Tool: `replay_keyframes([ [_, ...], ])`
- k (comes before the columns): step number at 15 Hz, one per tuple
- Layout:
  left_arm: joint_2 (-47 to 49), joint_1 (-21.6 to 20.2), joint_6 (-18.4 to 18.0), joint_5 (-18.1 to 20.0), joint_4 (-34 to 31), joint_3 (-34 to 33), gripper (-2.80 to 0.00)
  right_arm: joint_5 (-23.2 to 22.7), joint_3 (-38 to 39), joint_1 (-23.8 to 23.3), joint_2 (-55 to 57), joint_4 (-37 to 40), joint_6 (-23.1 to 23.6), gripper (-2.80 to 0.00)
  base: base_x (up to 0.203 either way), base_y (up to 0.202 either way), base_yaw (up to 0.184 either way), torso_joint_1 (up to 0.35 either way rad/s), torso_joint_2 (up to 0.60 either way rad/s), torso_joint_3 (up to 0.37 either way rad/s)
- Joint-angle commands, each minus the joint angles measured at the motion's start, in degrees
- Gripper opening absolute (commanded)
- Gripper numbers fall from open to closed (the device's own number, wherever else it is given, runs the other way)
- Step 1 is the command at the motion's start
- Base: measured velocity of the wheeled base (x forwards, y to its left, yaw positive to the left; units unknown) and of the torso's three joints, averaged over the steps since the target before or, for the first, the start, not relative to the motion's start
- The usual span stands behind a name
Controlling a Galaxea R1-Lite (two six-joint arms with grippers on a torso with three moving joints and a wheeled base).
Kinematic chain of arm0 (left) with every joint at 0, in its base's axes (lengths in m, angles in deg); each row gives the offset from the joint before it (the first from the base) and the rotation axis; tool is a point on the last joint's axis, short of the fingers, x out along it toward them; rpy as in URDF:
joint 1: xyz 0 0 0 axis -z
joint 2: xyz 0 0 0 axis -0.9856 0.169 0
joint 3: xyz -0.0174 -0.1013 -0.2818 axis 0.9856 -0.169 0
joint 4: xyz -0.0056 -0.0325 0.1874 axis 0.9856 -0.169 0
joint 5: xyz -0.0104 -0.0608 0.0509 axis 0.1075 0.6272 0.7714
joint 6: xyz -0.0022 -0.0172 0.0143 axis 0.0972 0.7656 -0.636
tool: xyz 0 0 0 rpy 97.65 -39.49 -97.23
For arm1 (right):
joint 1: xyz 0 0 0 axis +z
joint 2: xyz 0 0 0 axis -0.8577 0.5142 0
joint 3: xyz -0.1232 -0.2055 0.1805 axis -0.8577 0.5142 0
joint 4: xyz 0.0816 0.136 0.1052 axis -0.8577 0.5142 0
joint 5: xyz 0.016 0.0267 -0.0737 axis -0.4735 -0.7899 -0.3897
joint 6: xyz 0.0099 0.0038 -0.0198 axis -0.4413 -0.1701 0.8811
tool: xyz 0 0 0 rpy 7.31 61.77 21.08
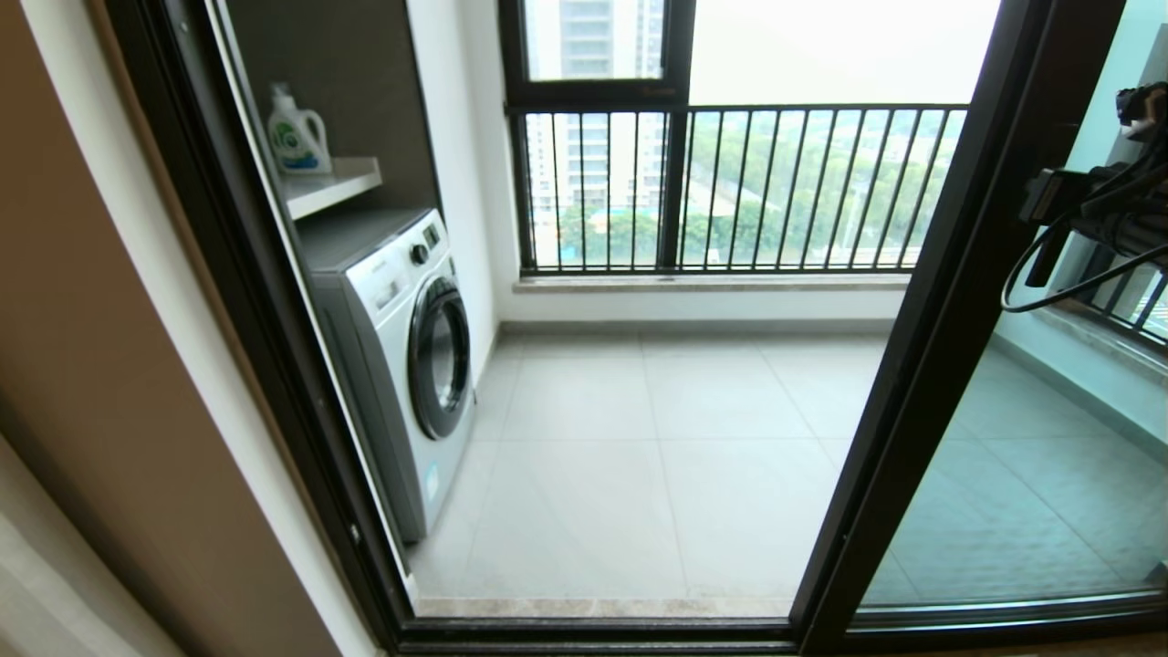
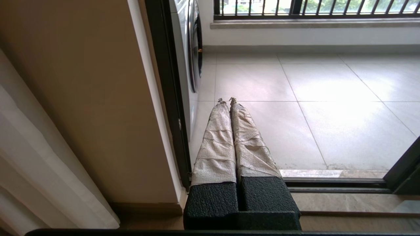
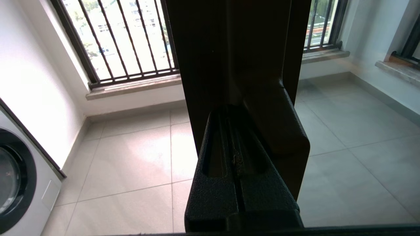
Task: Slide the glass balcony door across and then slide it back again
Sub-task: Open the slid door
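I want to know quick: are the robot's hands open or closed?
Left gripper: closed, holding nothing.
Right gripper: closed, up against the glass balcony door.

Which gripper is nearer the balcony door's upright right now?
Right. The right gripper is up against the glass balcony door upright. The left gripper hangs apart from it, by the washing machine side.

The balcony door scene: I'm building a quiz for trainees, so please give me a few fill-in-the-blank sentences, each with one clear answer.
1. The glass balcony door stands on the robot's ____ side of the opening.
2. The washing machine sits under a shelf holding a white ____ bottle.
3. The left gripper hangs low by the door track with its fingers ____.
4. The right gripper is up against the door's dark ____.

Missing words: right; detergent; shut; frame
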Motion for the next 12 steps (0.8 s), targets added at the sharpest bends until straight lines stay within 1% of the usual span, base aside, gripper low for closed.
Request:
replay_keyframes([
  [1,0.1,-0.02,-0.01,-0.02,-0.02,-0.01,-2.8,-0.54,0.16,0.26,-0.62,-0.17,-0.01,-2.8,0.0,0.0,0.0,0.0,0.0,0.0],
  [7,0.02,-0.02,-0.01,-0.02,-0.02,-0.01,-2.8,-0.81,0.54,0.43,-2.49,-0.08,-0.01,-2.8,0.0,0.0,0.0,0.0,0.0,0.0],
  [9,0.1,-0.02,-0.01,-0.02,-0.02,-0.01,-2.8,-1.81,1.39,0.43,-3.11,0.09,-0.1,-2.8,0.0,0.0,0.0,0.0,0.0,0.0],
  [12,0.1,-0.02,-0.01,-0.02,-0.02,-0.01,-2.8,-2.18,1.47,0.5,-4.64,0.17,-0.14,-2.8,0.0,0.0,0.0,0.0,0.0,0.0],
])
